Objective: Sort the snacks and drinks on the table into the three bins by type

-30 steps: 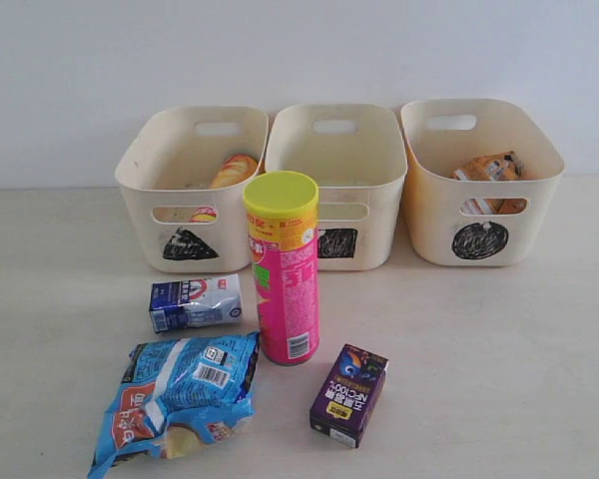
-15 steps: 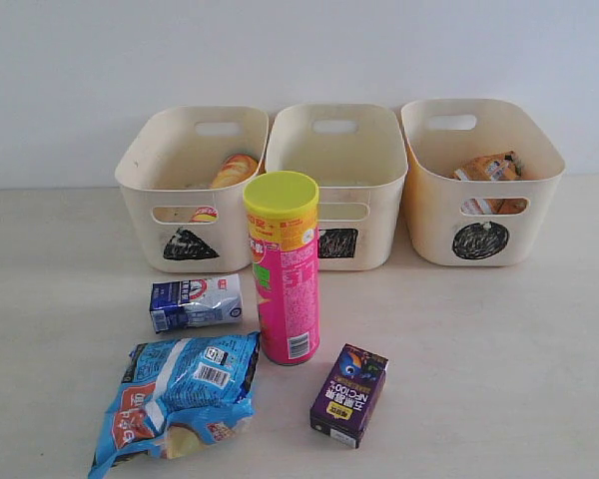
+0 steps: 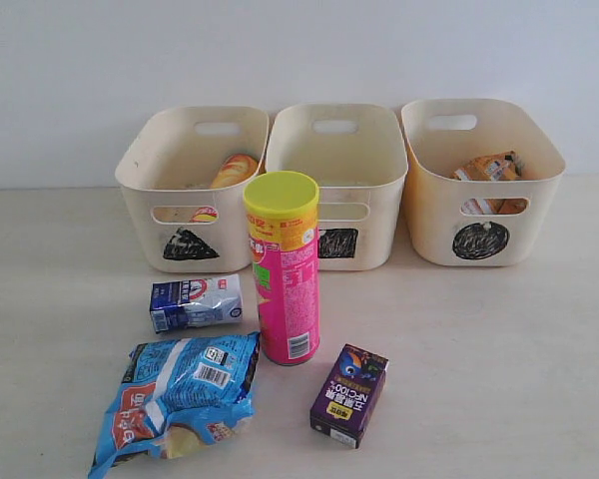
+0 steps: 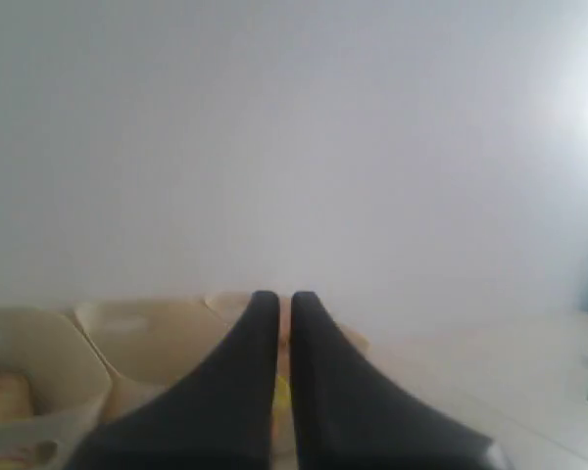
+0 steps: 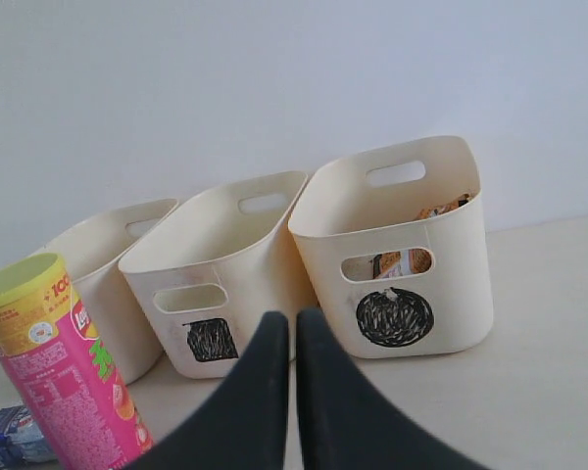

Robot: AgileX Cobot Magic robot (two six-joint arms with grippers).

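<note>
Standing cylindrical canister (image 3: 285, 269) beside crinkly bag (image 3: 180, 394)

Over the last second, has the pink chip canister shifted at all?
No. The pink canister stands upright at the same spot in front of the square-marked bin, its lid overlapping that bin's front wall exactly as before.

The three bins (image 3: 374, 249) look like smooth, faintly shiny cream plastic. The blue-white bag (image 3: 180, 394) is crinkly glossy film. The pink-red canister (image 3: 288, 294) wears a glossy printed wrap. The bench (image 3: 499, 379) is matt.
</note>
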